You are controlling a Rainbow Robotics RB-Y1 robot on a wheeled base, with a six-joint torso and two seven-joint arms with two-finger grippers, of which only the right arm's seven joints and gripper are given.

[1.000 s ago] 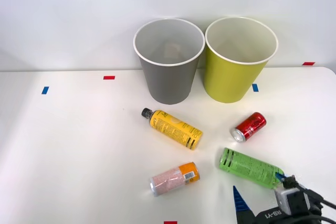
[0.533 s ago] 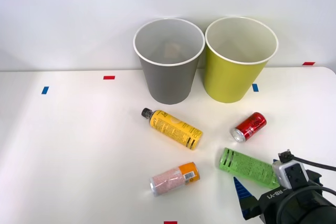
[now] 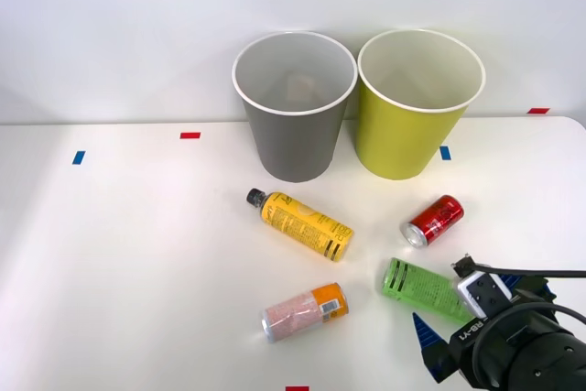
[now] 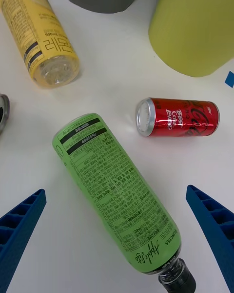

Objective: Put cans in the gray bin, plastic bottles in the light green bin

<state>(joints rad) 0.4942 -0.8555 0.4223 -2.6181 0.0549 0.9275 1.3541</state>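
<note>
Nothing sorted yet: you have all four items lying on the bench (image 3: 110,254). Right gripper (image 4: 117,234) has its fingers (image 4: 22,229) spread wide and empty, straddling the green bottle (image 4: 114,195) between them, no contact. Then the pink can (image 3: 304,311), yellow bottle (image 3: 300,223) and red can (image 3: 433,221). Farthest back stand the gray bin (image 3: 295,139) and light green bin (image 3: 403,135), nothing visible inside.

The right arm's end effector (image 3: 458,341) has moved further in from the near edge, now covering more of the green bottle's (image 3: 423,287) cap end.
</note>
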